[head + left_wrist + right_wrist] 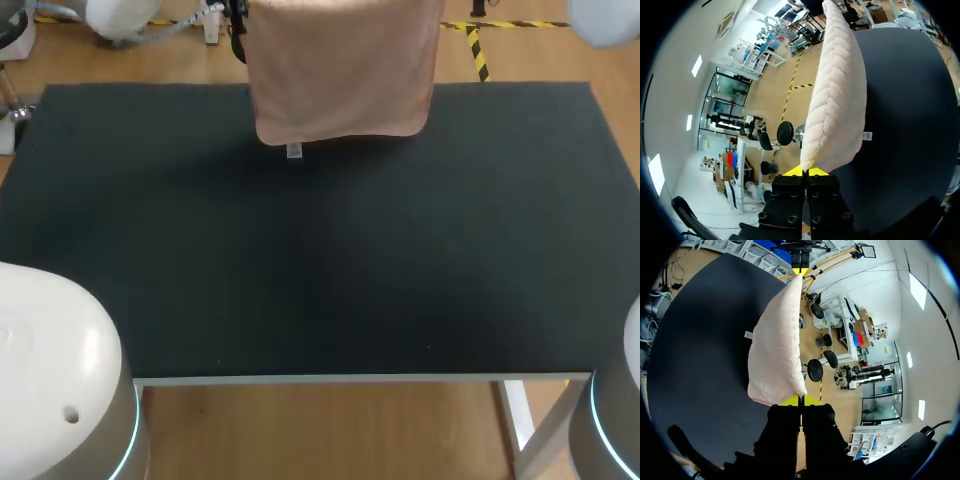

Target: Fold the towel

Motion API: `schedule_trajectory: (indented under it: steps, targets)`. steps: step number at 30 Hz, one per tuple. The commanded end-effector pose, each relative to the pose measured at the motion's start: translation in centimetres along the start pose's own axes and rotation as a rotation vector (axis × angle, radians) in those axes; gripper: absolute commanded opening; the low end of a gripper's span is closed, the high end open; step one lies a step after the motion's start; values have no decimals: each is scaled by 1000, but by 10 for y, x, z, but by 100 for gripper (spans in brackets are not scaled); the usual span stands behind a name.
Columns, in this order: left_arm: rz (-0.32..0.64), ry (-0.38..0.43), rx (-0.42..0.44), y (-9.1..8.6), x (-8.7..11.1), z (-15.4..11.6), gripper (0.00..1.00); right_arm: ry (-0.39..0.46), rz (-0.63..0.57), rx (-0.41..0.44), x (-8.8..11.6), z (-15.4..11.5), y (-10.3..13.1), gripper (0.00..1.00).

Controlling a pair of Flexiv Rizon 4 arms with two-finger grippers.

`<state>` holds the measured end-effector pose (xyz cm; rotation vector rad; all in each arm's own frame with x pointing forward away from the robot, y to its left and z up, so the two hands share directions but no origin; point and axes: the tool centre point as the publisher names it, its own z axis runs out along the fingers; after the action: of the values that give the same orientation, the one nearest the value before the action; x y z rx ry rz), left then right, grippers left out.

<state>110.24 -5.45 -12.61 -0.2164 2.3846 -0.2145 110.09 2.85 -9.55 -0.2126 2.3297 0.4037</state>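
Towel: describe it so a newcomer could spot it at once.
Find the black table. Over the middle of its far edge hangs the towel. It is the only pale pink fluffy cloth, with a small white tag at its lower hem.

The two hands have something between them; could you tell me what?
Only the towel, stretched from left hand to right hand; both wrist views show it.

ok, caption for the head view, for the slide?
Head view: peach towel held up, hanging above the black table's far edge, small tag dangling below its hem.
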Motion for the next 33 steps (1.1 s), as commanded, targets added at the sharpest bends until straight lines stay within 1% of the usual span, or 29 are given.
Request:
schedule_trajectory:
  steps: [1, 4, 10, 14, 20, 23, 26, 33]
  targets:
    - [-2, -1, 6, 12, 26, -26, 0, -4, 10, 0, 25, -30, 2, 0]
    - [2, 15, -2, 15, 42, -37, 0, 19, 20, -8, 39, -37, 4, 0]
    - [10, 55, -8, 20, 72, -51, 0, 50, 18, -22, 65, -50, 15, 0]
    - [15, 74, 0, 22, 85, -60, 0, 63, 13, -30, 79, -57, 22, 0]
    - [41, 95, 3, 21, 101, -69, 0, 86, 28, -38, 97, -63, 25, 0]
    - [45, 114, -1, 21, 110, -67, 0, 103, 37, -31, 105, -60, 22, 0]
    - [50, 156, -11, 22, 123, -58, 0, 127, 44, -13, 114, -53, 18, 0]
    - [75, 253, -49, 24, 149, -34, 0, 217, 75, 27, 141, -33, 5, 0]
